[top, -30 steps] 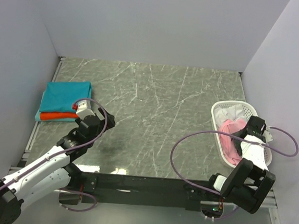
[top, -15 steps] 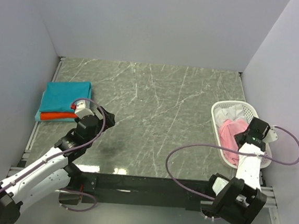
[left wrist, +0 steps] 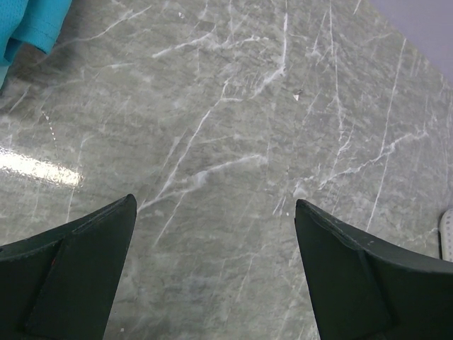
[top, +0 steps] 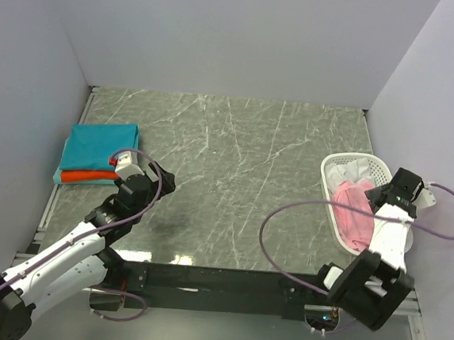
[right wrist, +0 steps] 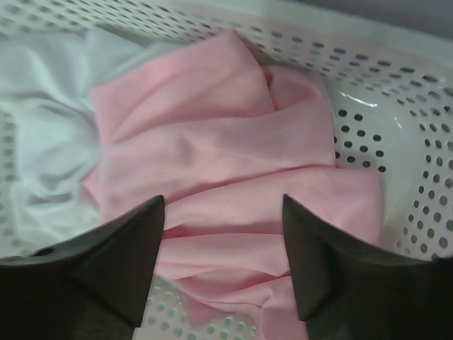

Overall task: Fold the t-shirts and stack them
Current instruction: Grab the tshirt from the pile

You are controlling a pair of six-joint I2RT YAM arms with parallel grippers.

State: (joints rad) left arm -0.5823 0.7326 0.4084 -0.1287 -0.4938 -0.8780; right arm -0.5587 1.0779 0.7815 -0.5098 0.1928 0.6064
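A teal t-shirt [top: 99, 147] lies folded on an orange-red one [top: 87, 177] at the table's left edge. A light pink t-shirt [top: 352, 213] is crumpled in the white basket [top: 355, 159], with white cloth [top: 346, 174] behind it. My right gripper [top: 385, 197] hovers over the basket's right side. In the right wrist view it [right wrist: 223, 200] is open, jaws apart just above the pink t-shirt [right wrist: 212, 134], beside the white cloth [right wrist: 42, 92]. My left gripper [top: 162, 182] is open over bare table right of the folded stack, with nothing between its fingers [left wrist: 214, 202].
The perforated basket wall [right wrist: 396, 142] curves round the pink cloth on the right. A corner of the teal t-shirt [left wrist: 28, 21] shows at the upper left of the left wrist view. Grey marble table [top: 243, 171] spreads between the stack and the basket; walls enclose three sides.
My right arm has shifted over the basket, ending further toward its right rim, and its jaws stand apart over the pink t-shirt. The left arm has barely moved.
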